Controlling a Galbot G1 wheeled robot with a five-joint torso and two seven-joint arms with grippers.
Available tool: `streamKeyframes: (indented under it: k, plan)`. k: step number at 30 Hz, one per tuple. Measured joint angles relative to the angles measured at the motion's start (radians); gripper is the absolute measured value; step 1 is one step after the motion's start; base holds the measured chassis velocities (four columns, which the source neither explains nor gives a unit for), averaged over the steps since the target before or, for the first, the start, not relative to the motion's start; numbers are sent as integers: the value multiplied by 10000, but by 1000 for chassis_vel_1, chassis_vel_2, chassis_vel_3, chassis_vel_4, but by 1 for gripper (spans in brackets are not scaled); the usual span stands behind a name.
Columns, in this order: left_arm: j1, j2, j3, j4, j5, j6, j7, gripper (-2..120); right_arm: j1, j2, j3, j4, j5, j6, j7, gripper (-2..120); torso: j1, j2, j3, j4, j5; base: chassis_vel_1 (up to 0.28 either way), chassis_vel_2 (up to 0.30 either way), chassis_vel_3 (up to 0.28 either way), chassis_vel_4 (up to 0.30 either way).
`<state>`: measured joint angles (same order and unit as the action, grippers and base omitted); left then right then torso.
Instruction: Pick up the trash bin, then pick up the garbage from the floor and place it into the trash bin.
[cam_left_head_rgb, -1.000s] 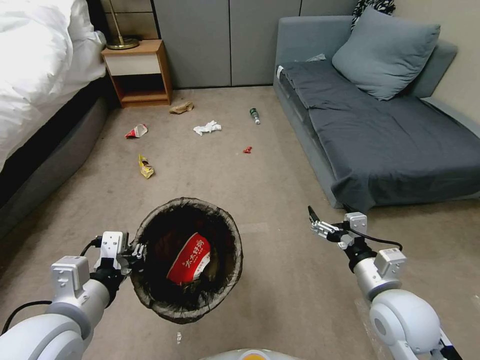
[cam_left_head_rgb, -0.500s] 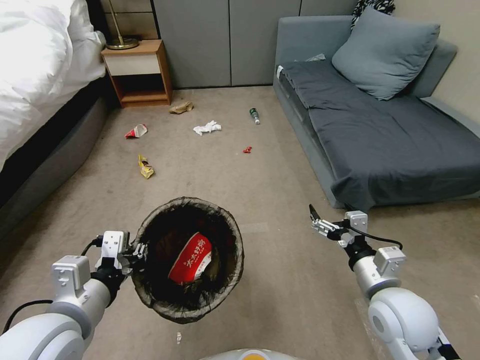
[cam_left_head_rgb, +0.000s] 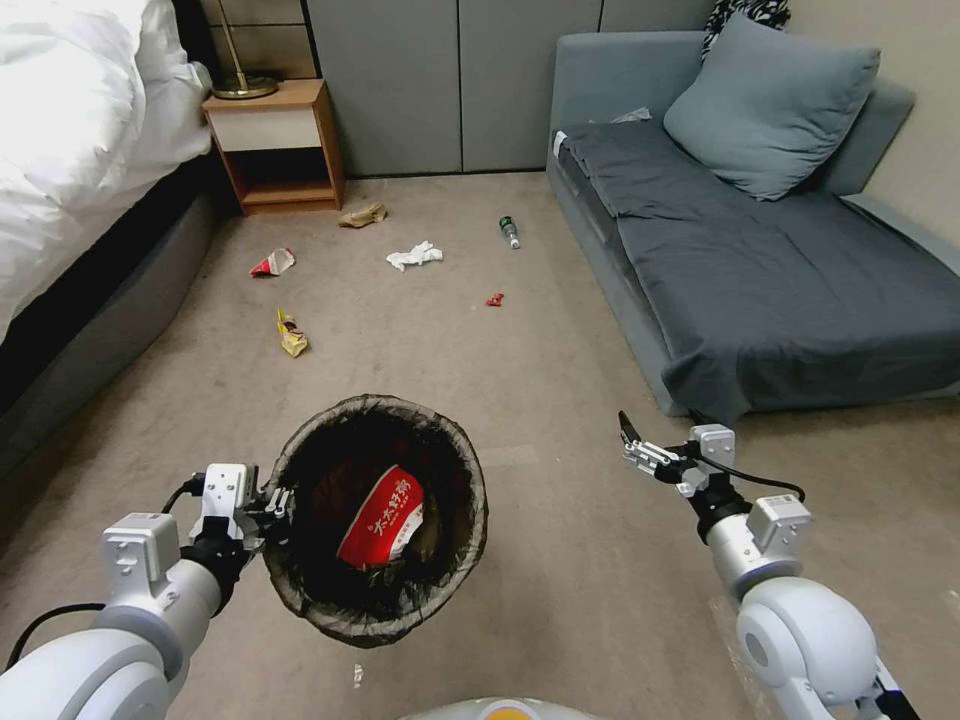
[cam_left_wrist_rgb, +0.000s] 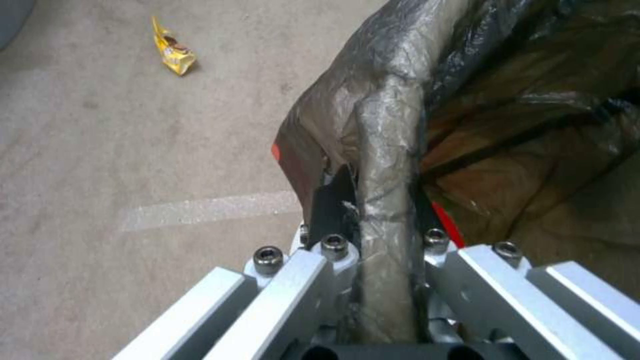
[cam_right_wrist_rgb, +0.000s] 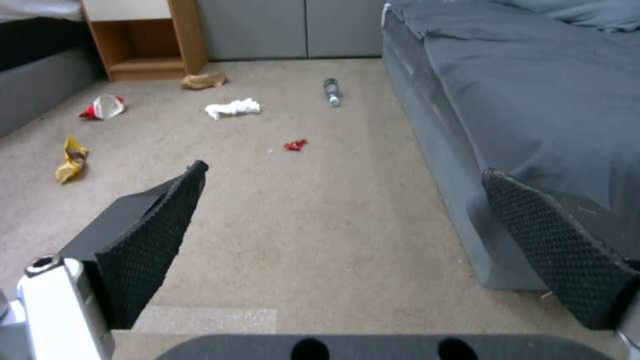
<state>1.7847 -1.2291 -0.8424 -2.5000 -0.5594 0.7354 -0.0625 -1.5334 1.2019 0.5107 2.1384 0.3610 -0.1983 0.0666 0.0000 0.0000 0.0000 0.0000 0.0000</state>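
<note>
The trash bin (cam_left_head_rgb: 378, 520) is held by its lined rim at 9 o'clock in the clamped left gripper (cam_left_head_rgb: 272, 503); slippage there could tip it. The right gripper (cam_right_wrist_rgb: 347, 240) is spread wide, empty.

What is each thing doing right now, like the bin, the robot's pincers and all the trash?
trash bin: held up off the carpet, liner over its rim, a red wrapper inside
left pincer: shut on the bin's rim
right pincer: open, empty, above the carpet
yellow packet: crumpled on the floor
white tissue: wadded on the floor
green bottle: lying on its side
tan paper bag: crumpled by the nightstand
</note>
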Motion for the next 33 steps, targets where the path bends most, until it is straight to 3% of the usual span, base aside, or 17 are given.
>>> streamKeyframes:
  k: [13,33]
  plan:
    - [-11,14,-10,0,13,0,-5,1,26,-34,7,-183,6,95,-138,100,0,0,0,0,0,-24,32,29,-33]
    - [-69,65,-12,0,13,0,-7,1,138,72,-105,-440,-46,182,-192,100,0,0,0,0,-1,-130,124,122,-126]
